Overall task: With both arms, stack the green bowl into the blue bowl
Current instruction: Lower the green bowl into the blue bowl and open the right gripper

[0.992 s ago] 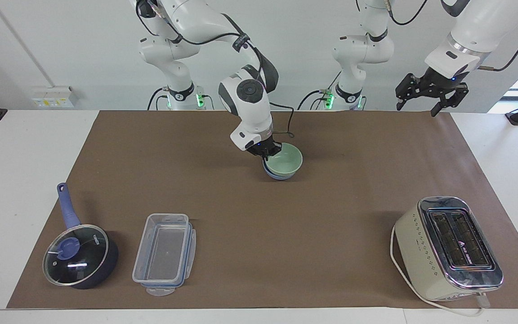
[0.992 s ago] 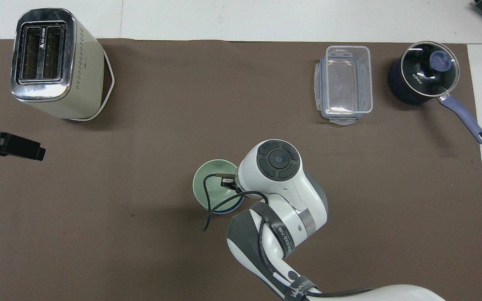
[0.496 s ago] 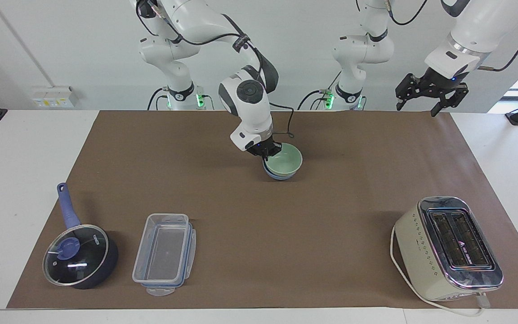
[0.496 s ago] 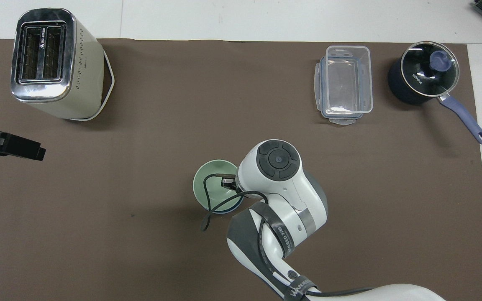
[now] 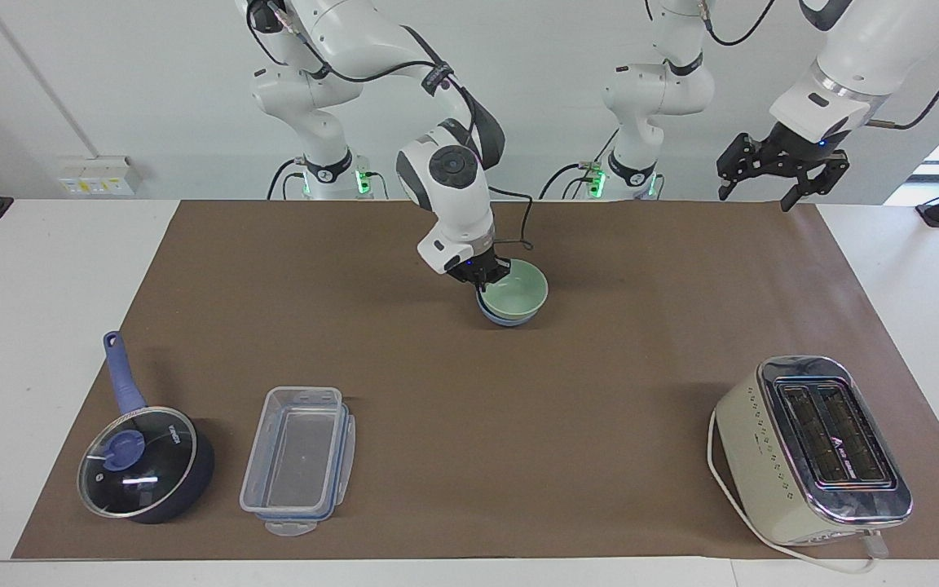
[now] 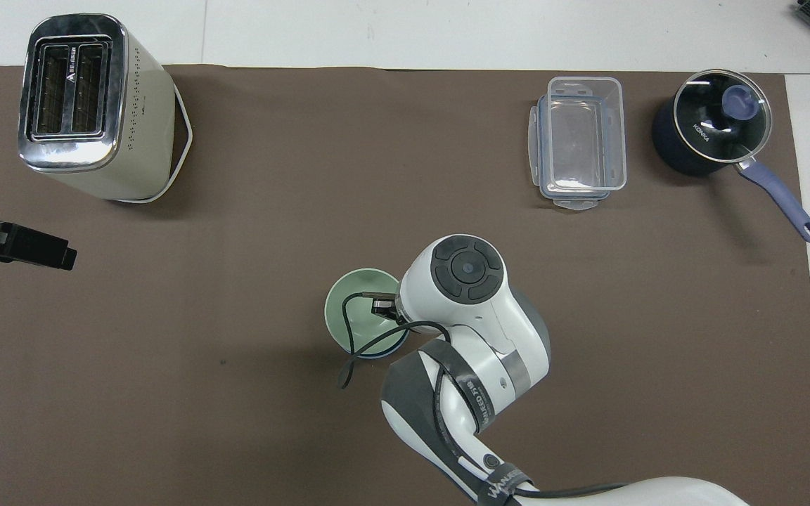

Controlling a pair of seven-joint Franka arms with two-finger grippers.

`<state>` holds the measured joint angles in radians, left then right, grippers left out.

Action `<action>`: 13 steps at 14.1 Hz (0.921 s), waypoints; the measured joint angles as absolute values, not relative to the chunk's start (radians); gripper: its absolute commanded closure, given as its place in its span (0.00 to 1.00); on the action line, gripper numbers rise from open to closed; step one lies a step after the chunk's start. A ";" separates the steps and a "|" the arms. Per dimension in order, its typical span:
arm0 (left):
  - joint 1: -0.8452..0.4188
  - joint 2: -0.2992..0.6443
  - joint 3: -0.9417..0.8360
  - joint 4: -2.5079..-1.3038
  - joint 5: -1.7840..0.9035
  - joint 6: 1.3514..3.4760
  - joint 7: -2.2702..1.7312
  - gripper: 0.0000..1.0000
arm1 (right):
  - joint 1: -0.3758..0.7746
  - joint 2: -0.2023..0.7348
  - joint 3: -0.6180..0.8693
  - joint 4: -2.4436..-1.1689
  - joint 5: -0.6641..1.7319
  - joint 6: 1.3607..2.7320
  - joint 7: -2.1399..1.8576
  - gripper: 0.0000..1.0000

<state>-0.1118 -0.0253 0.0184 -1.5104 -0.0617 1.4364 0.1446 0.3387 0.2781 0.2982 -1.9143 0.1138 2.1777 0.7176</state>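
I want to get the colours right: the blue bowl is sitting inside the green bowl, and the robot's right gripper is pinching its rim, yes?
Not quite. In the facing view the green bowl sits inside the blue bowl; the right gripper pinches the green rim.

green bowl (image 5: 516, 296) in blue bowl (image 5: 505, 319), apparently seated, mid-table

Green bowl (image 6: 349, 316) nested in blue bowl (image 6: 384, 351) mid-mat; right arm (image 6: 475, 330) over its rim
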 measured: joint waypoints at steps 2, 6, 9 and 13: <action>-0.112 -0.025 0.018 -1.510 -0.062 1.437 0.145 0.00 | 0.339 0.278 0.298 -1.914 0.114 2.178 0.718 0.85; -0.112 -0.025 0.018 -1.510 -0.062 1.437 0.145 0.00 | 0.339 0.278 0.298 -1.914 0.113 2.178 0.717 0.78; -0.112 -0.025 0.018 -1.510 -0.062 1.437 0.145 0.00 | 0.339 0.278 0.298 -1.913 0.113 2.178 0.717 0.50; -0.112 -0.025 0.018 -1.510 -0.062 1.437 0.145 0.00 | 0.332 0.261 0.292 -1.895 0.097 2.178 0.717 0.00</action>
<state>-0.1118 -0.0253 0.0184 -1.5104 -0.0617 1.4368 0.1446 0.3316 0.2612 0.2915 -1.8952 0.0968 2.1779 0.7171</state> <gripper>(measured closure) 0.000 0.370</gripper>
